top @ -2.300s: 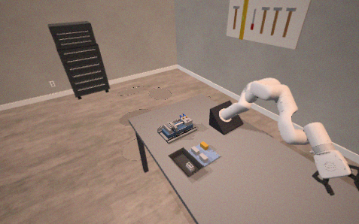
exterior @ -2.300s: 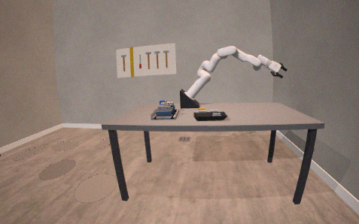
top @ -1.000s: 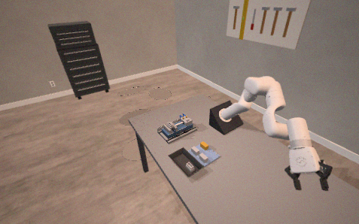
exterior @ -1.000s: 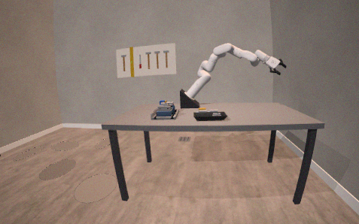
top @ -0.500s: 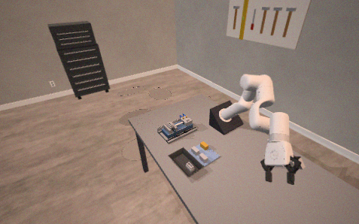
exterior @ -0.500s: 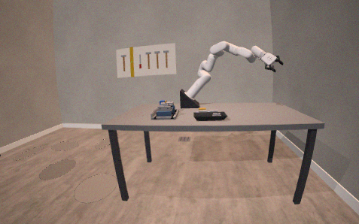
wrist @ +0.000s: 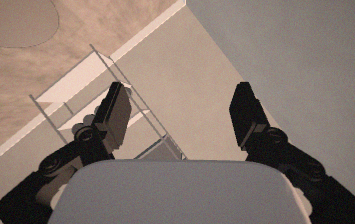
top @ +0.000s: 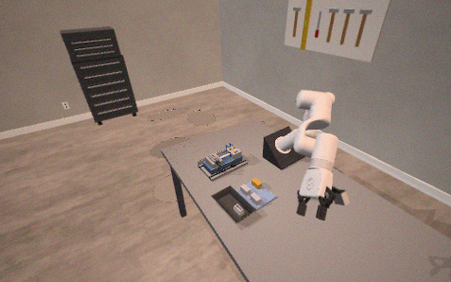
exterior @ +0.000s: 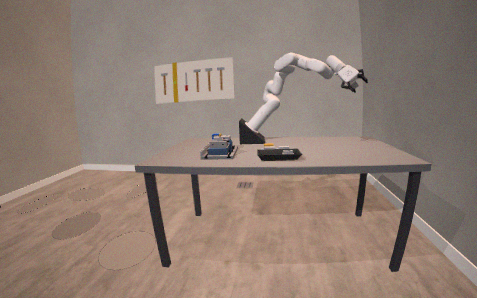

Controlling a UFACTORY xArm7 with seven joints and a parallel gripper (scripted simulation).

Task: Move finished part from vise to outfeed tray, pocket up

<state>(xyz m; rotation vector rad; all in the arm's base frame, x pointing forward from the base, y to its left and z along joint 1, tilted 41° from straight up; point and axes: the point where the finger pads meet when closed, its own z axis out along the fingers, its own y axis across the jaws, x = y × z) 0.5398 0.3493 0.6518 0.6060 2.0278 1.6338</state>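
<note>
White xArm (exterior: 294, 62) reared high above the grey table (exterior: 334, 157), bolted to a dark wedge-shaped pedestal (top: 272, 140) at the table's far edge. Gripper (exterior: 355, 80) well clear of the tabletop, out toward the right-hand wall in the exterior view; in the top view (top: 314, 206) hanging over the table to the right of the tray. Jaws spread to their widest, nothing between them. In the wrist view, dark fingers far apart, framing only wall, baseboard, wood floor and a thin wire shelf frame (wrist: 98, 54).

Blue vise (top: 223, 160) on a light base plate near the table's left end, with a pale grey block that looks like the finished part (top: 220, 156) seated in it; too small to make out the pocket. Just in front of it, the dark outfeed tray (top: 233, 204) with a small pale block (top: 238, 209) on its floor, and touching the tray's side a light-blue plate (top: 257, 194) carrying two pale blocks and one yellow block (top: 257, 182).

Black drawer cabinet (top: 99, 73) against the far wall. Poster of hammers (top: 337, 26) on the wall behind the arm.
</note>
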